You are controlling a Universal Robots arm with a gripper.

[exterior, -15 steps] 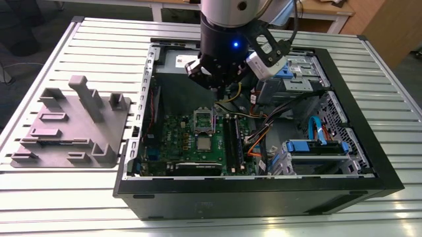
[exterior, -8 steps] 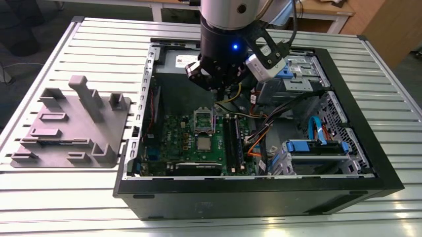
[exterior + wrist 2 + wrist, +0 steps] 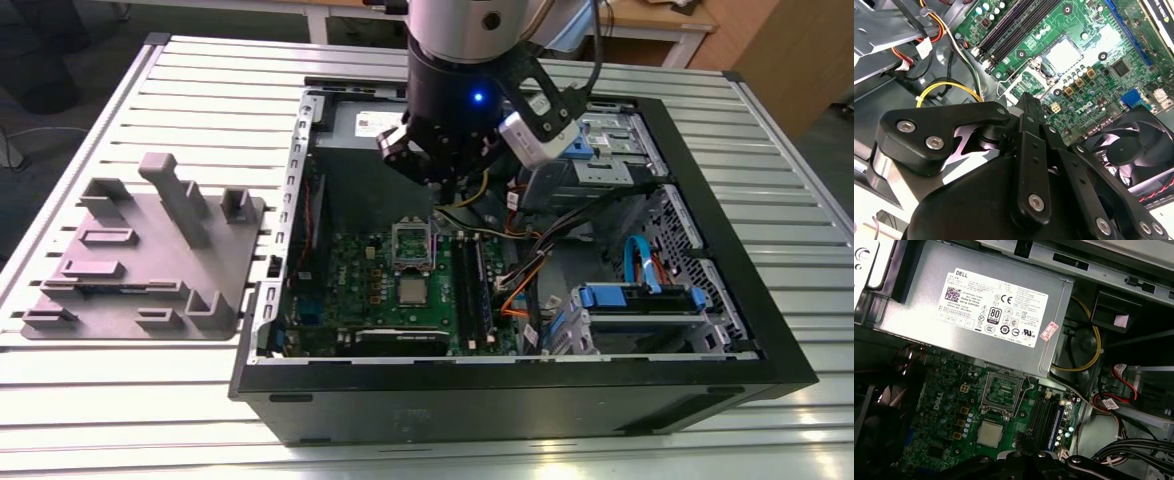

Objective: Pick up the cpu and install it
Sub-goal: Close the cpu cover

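My gripper point(image 3: 1031, 106), shut on nothing, hovers over the motherboard's point(image 3: 946, 385) power supply point(image 3: 979, 305) edge. The cpu point(image 3: 990, 434) lies socketed mid-board, the socket frame point(image 3: 1000, 392) raised to admit it.

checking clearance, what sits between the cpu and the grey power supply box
The open metal socket frame lies between the cpu and the power supply, seen in the first wrist view.

The open computer case point(image 3: 534, 410) on the bench point(image 3: 200, 80) is seen from high above, at a slant and from some way off. In both wrist views the motherboard point(image 3: 1141, 75) point(image 3: 949, 435) below the gripper point(image 3: 1030, 105) is viewed closely, from opposite sides of it.
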